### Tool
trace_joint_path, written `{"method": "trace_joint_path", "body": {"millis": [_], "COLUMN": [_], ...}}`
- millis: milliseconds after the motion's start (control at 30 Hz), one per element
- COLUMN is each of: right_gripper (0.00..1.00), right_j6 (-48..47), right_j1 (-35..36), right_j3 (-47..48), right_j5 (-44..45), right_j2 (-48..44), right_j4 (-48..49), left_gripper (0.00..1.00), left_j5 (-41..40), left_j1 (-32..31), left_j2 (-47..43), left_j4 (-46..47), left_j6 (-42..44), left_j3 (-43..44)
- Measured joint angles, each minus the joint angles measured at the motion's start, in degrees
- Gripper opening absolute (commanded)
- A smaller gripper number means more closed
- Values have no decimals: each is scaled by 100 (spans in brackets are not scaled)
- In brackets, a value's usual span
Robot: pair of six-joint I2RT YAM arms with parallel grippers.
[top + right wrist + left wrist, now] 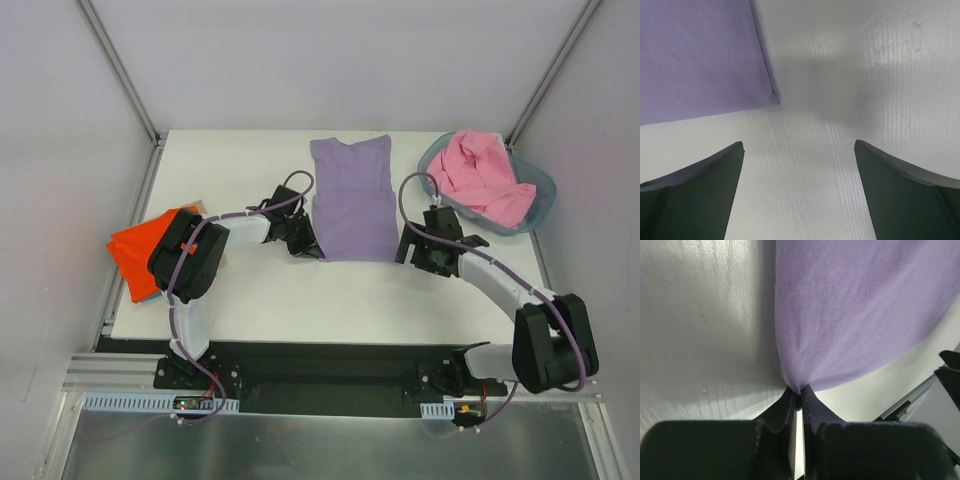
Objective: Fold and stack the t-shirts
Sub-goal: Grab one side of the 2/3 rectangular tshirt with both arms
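The lavender t-shirt lies folded lengthwise in the middle of the table, sleeves tucked in. My left gripper is shut on its near left corner; the left wrist view shows the cloth pinched between the closed fingertips. My right gripper is open and empty just right of the shirt's near right corner, which lies flat on the table. The pink t-shirt is bunched in the basket. The orange-red t-shirt lies folded at the left edge, a teal one barely showing under it.
The grey-blue basket stands at the back right corner. White table with metal frame posts at the back corners and a rail along the near edge.
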Motion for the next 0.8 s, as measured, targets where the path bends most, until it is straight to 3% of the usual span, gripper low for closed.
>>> {"method": "trace_joint_path", "body": {"millis": [100,667,800], "right_gripper": [91,28,22], "right_j6": [0,-63,-114], "right_j1": [-24,-83,-107], "right_j3": [142,1091,1147], "right_j5": [-295,-785,-841], "right_j2": [551,2050,2138], "right_j4": [2,57,72], "left_gripper": [0,0,0], "left_j5": [0,-2,-2], "left_j1": [0,33,33], "left_j2": [0,-13,-13], "left_j4": [2,127,129], "left_j6": [0,0,4], "left_j3": [0,-114,-114]}}
